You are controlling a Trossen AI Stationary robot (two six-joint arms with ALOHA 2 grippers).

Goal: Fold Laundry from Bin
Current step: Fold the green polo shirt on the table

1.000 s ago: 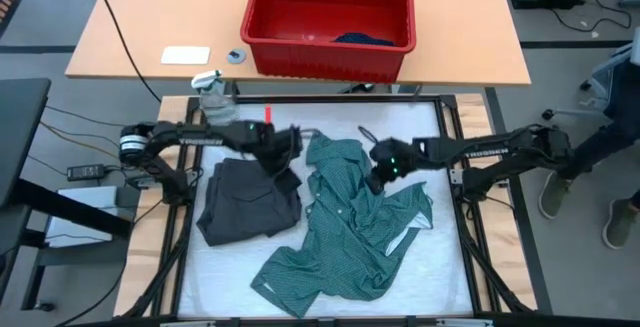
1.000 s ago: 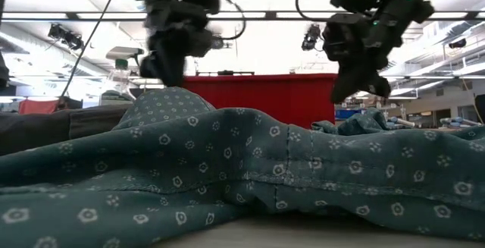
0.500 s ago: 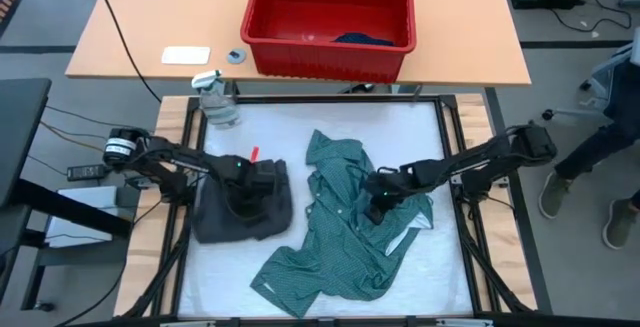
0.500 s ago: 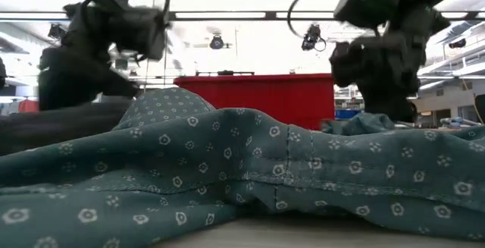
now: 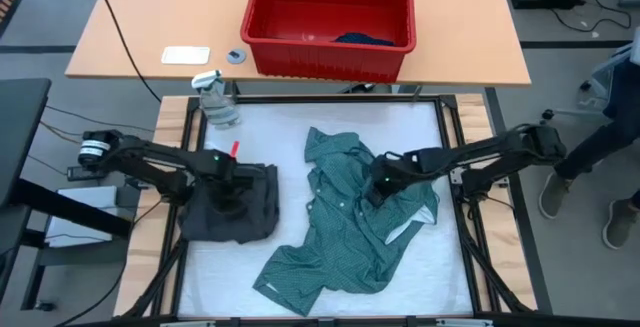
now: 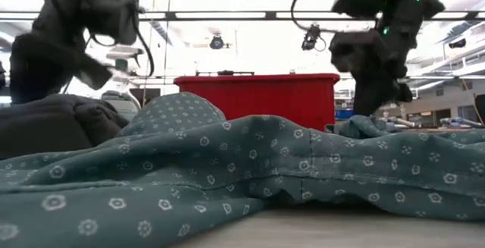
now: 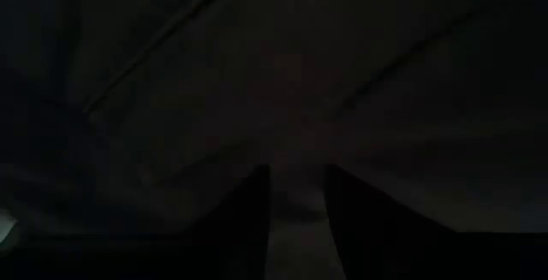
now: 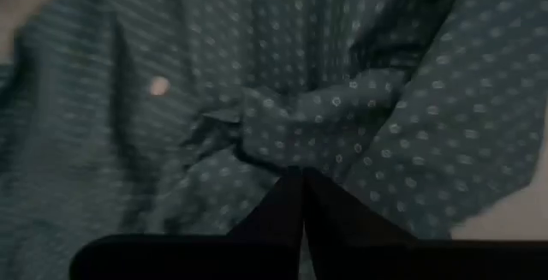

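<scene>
A dark grey garment (image 5: 245, 217) lies bunched on the white mat at the left. My left gripper (image 5: 232, 192) stands on its middle, pointing down, part open on the cloth; the left wrist view shows only dark fabric around the fingers (image 7: 295, 181). A teal dotted shirt (image 5: 340, 237) lies spread and crumpled in the middle of the mat. My right gripper (image 5: 378, 182) is down on its upper right part, fingers together (image 8: 301, 186). The red bin (image 5: 330, 17) stands on the wooden table beyond the mat, a navy piece (image 5: 362, 39) in its bottom. My left gripper presses on the dark grey garment near its middle (image 7: 291, 143) with its two fingers part open, coming steeply from above. Whether any cloth is between them, one layer or several, I cannot tell. The garment lies on the mat, heaped around the fingers. My right gripper pinches a small puckered fold of the teal shirt (image 8: 265, 143) at its fingertips, slanting down from the table's right side. The creases run toward the fingertips. The shirt lies on the mat, slack.
A spray bottle (image 5: 215, 102) stands at the mat's far left corner. A white card (image 5: 186, 55) and a small round thing (image 5: 236, 55) lie on the wooden table left of the bin. A person's legs (image 5: 620, 167) show at the right edge.
My left gripper has moved toward the table's left edge and down, dragging the dark grey garment along; the garment has slid left and bunched into a tighter heap. My right gripper has dipped onto the teal shirt and drawn back a little; the shirt's upper right part has shifted slightly.
</scene>
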